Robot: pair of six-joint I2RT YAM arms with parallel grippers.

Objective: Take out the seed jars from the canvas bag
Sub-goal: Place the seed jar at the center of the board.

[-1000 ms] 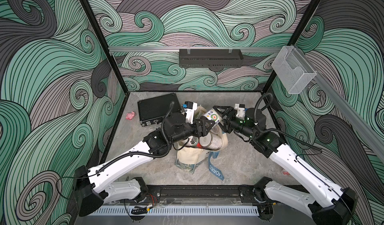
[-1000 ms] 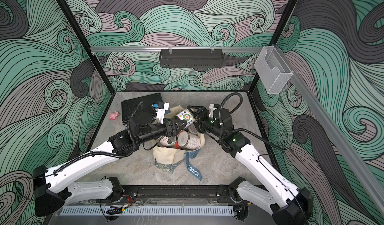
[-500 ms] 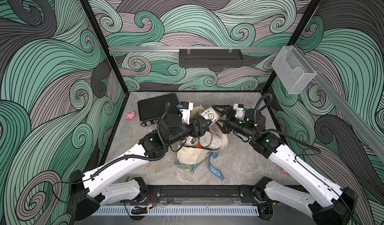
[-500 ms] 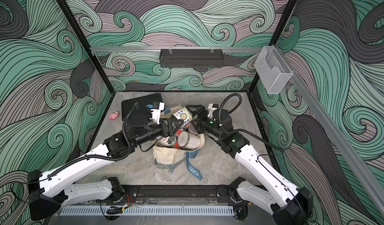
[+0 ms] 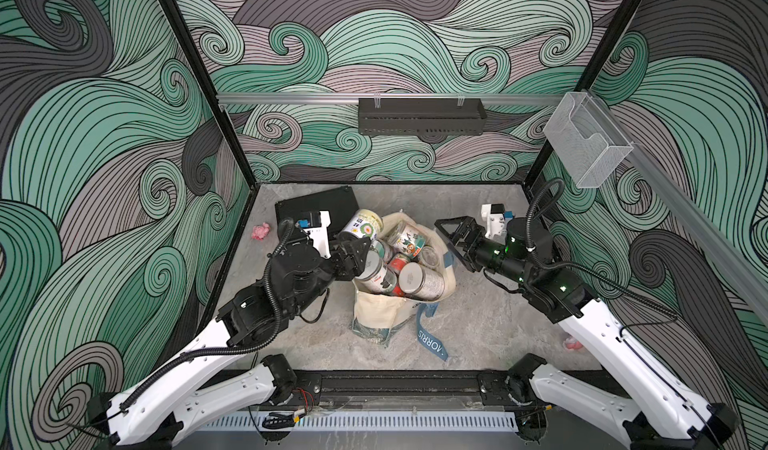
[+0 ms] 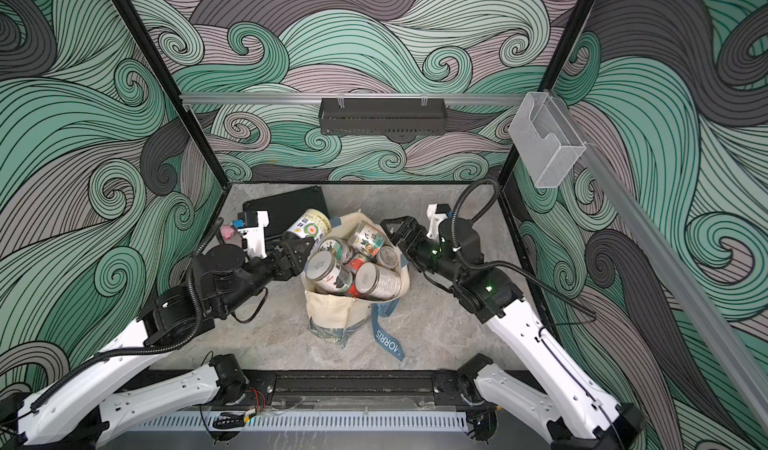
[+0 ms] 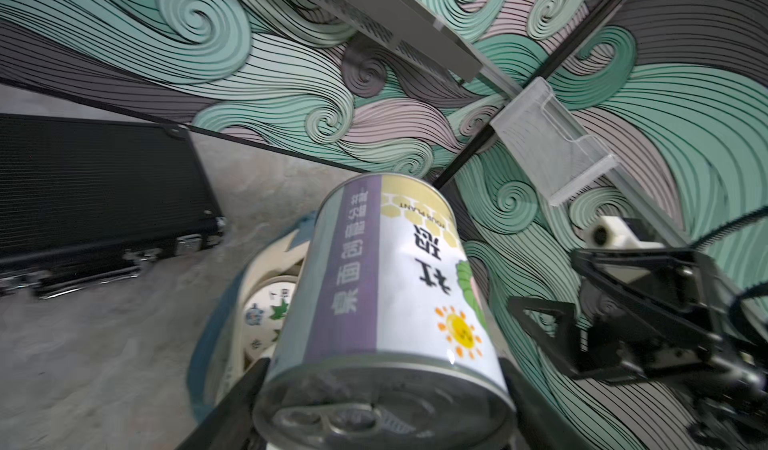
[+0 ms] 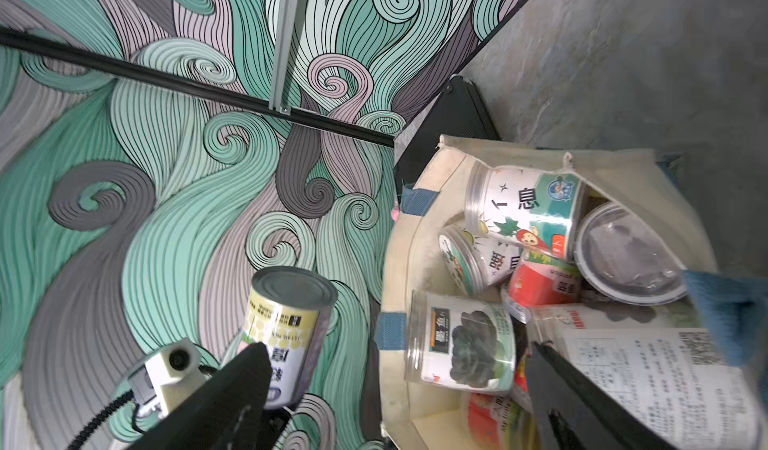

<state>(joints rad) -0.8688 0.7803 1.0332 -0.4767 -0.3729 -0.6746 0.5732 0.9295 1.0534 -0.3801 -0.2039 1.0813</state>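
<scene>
left jaws: gripping seed jar [image 5: 360,228] by its end | right jaws: open, empty | risk: tilted jar slips back into canvas bag [image 5: 376,308]

At least eight seed jars [image 5: 409,240] are visible: seven packed in the one canvas bag [image 5: 380,310], and one honeycomb-label jar [image 5: 362,228] outside it. There is one flat black case [image 5: 322,204] and two pink toys [image 5: 261,231] on the table [image 5: 490,327]. The walls [image 5: 374,32] carry one black rack [image 5: 420,117] and one clear holder [image 5: 586,144].
</scene>
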